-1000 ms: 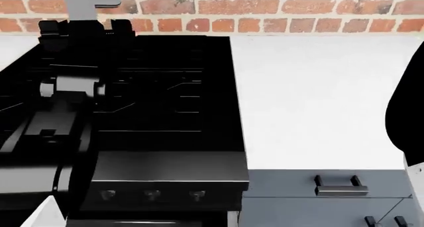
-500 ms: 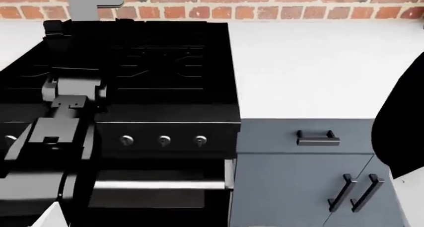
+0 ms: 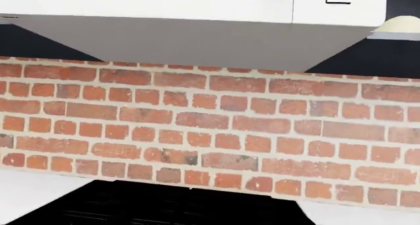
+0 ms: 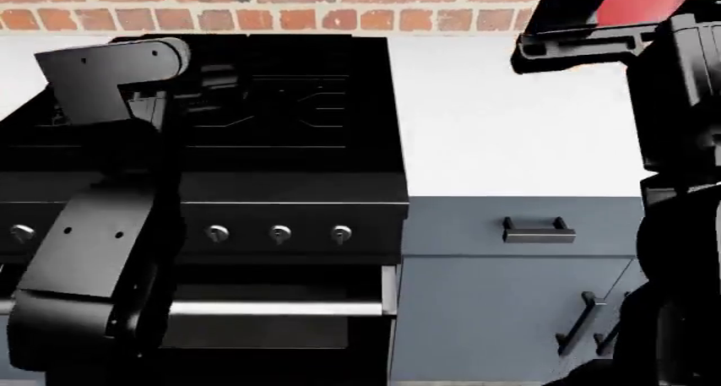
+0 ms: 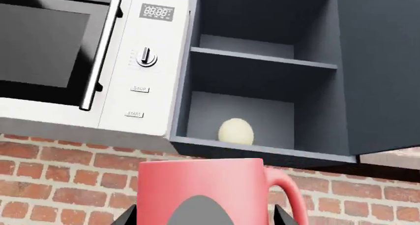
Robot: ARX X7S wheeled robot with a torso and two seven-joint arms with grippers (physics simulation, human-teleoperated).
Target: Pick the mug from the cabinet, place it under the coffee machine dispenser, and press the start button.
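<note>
Nearest in the right wrist view, the right claw (image 5: 204,216) is clamped on the tall coral-red mug (image 5: 210,188), dark fingers hugging its sides and the loop handle sticking out to one side. In the head view the mug shows as a red patch at the upper right corner, held above the white counter (image 4: 507,124); a second ago that corner held no arm and no mug. So the mug is out of the cabinet, and the carry to the coffee machine dispenser comes next, I judge; no machine shows in any view.

The left arm (image 4: 107,183) has risen over the black stove top (image 4: 293,107); I cannot tell whether its claw is apart or together.

Farther off, the dark open cabinet shelf (image 5: 262,151) holds only a pale egg-shaped object (image 5: 235,131), beside the white microwave (image 5: 78,57) above the red brick wall (image 3: 210,131).
</note>
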